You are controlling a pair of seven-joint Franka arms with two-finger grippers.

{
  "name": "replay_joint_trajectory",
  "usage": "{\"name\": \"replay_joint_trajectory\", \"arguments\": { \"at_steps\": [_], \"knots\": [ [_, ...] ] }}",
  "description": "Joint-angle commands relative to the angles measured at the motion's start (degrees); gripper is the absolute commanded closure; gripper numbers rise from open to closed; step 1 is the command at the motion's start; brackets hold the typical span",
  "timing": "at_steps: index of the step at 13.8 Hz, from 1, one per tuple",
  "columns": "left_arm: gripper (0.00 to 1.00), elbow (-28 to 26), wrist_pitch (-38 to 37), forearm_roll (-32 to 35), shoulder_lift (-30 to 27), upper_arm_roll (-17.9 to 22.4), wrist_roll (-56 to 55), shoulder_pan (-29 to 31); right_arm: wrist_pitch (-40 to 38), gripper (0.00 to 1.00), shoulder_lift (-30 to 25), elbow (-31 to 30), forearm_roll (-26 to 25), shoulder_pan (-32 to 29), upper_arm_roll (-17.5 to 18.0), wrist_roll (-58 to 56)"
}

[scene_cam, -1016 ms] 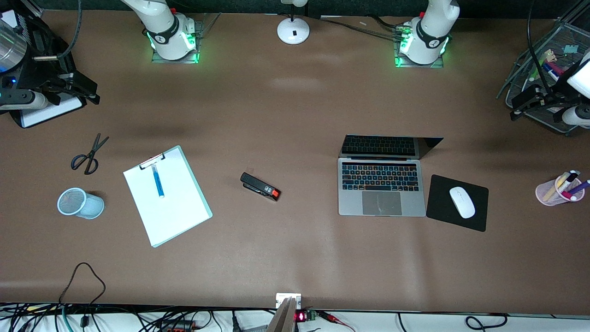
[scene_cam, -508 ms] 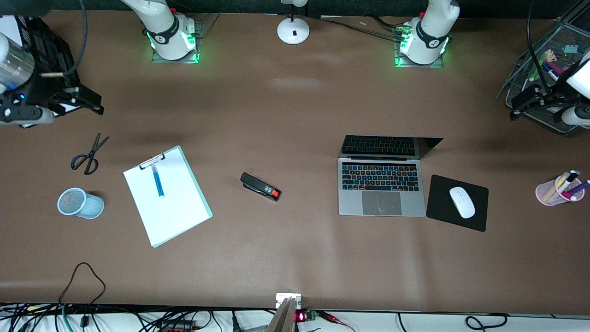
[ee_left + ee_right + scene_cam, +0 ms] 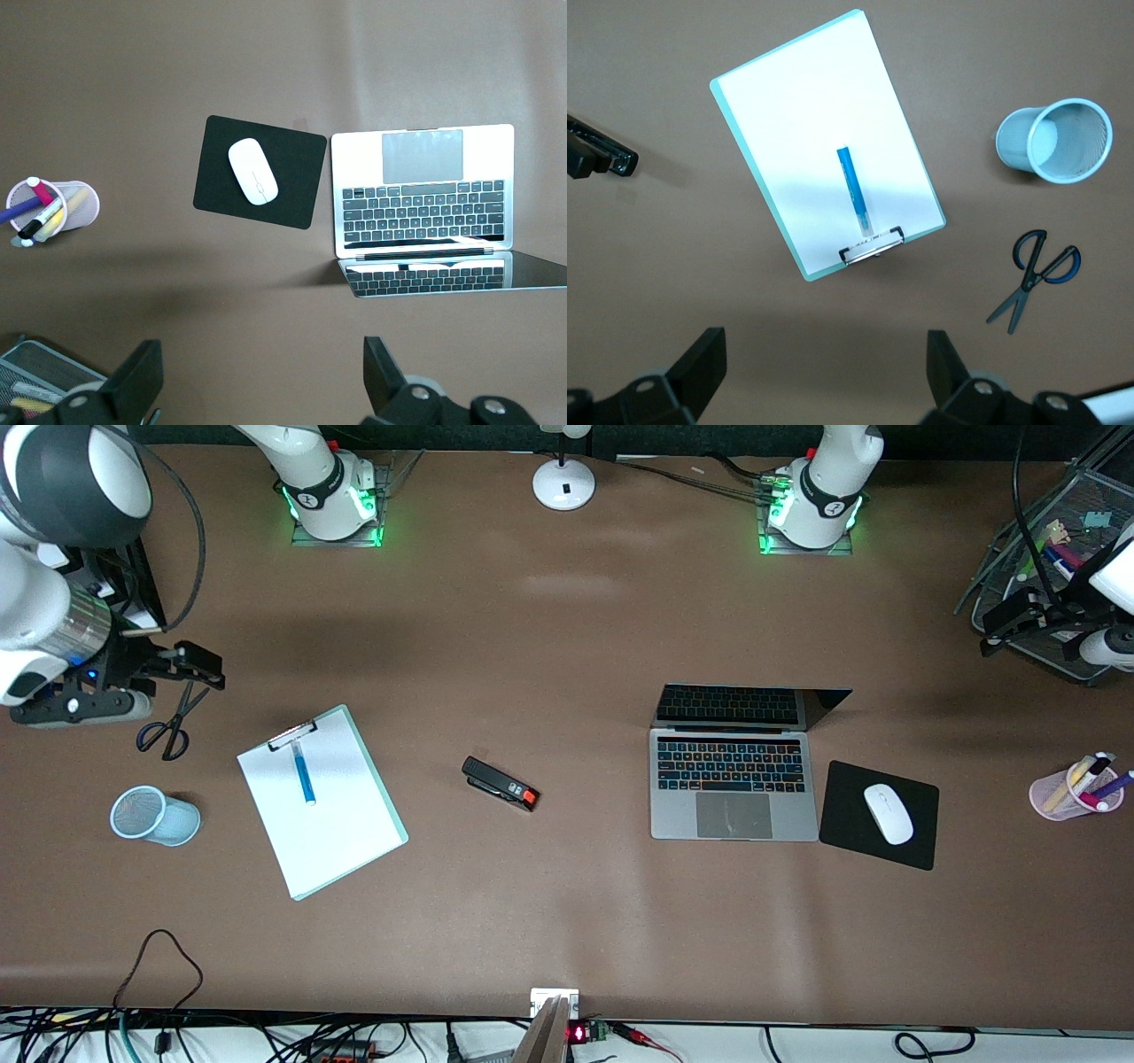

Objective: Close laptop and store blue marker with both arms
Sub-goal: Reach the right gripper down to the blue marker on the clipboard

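Right tool [image 3: 190, 666]: spread wide, empty, over scissors [image 3: 168, 722]; nearer arm.
Blue marker [image 3: 304, 773]: on clipboard [image 3: 337, 833], lower right of tool, long axis near-vertical.
Left tool [image 3: 257, 385]: wide, waits.

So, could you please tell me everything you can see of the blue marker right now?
The blue marker is a slim bright-blue stick with a pale, see-through end that points toward the metal clip. It lies flat on the white sheet of the clipboard, near the clip end, roughly along the board's length. Only the paper touches it. Neither gripper is near it.
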Motion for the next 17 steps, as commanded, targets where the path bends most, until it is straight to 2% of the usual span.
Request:
{"name": "replay_joint_trajectory", "arguments": {
  "at_steps": [1, 3, 8, 9, 10, 11, 12, 14, 17],
  "knots": [
    [0.0, 1.45, -1.23, -0.85, 0.54, -0.17, 0.75, 0.19, 3.32, 0.04, 1.17, -0.82, 0.35, -0.53, 0.2, -2.22],
    [0.0, 1.36, -1.49, -0.85, 0.54, -0.17, 0.67, -0.16, 6.49, 0.1, 3.54, -0.82, 0.43, -0.97, 0.2, -5.11],
    [0.0, 1.45, -3.95, -0.84, 0.8, -0.17, 1.11, -0.16, 13.09, 0.14, 8.9, -0.82, 0.52, -1.32, 0.2, -7.93],
    [0.22, 1.45, -4.04, -0.76, 0.8, -0.17, 1.19, -0.25, 14.4, 0.16, 9.78, -0.82, 0.52, -1.41, 0.2, -9.24],
    [0.59, 1.45, -4.56, -0.84, 0.89, -0.26, 1.11, -0.42, 15.55, 0.16, 10.58, -0.82, 0.52, -1.5, 0.2, -10.04],
    [0.81, 1.36, -5.79, -0.84, 1.06, -0.35, 1.1, -0.6, 16.34, 0.16, 11.28, -0.73, 0.52, -1.76, 0.2, -10.05],
    [0.94, 1.44, -6.41, -0.76, 1.59, -0.87, 0.93, -0.6, 17.39, 0.16, 11.98, -0.73, 0.43, -1.76, 0.2, -10.13],
    [1.0, 1.36, -6.5, -0.84, 2.12, -1.05, 0.67, -0.6, 19.85, 0.18, 14.26, -0.64, 0.52, -2.02, 0.2, -12.05],
    [1.0, 0.66, -6.85, -0.93, 2.38, -2.45, 0.84, -0.6, 23.54, 0.22, 17.08, -0.55, 0.43, -2.2, 0.2, -15.05]
  ]
}}
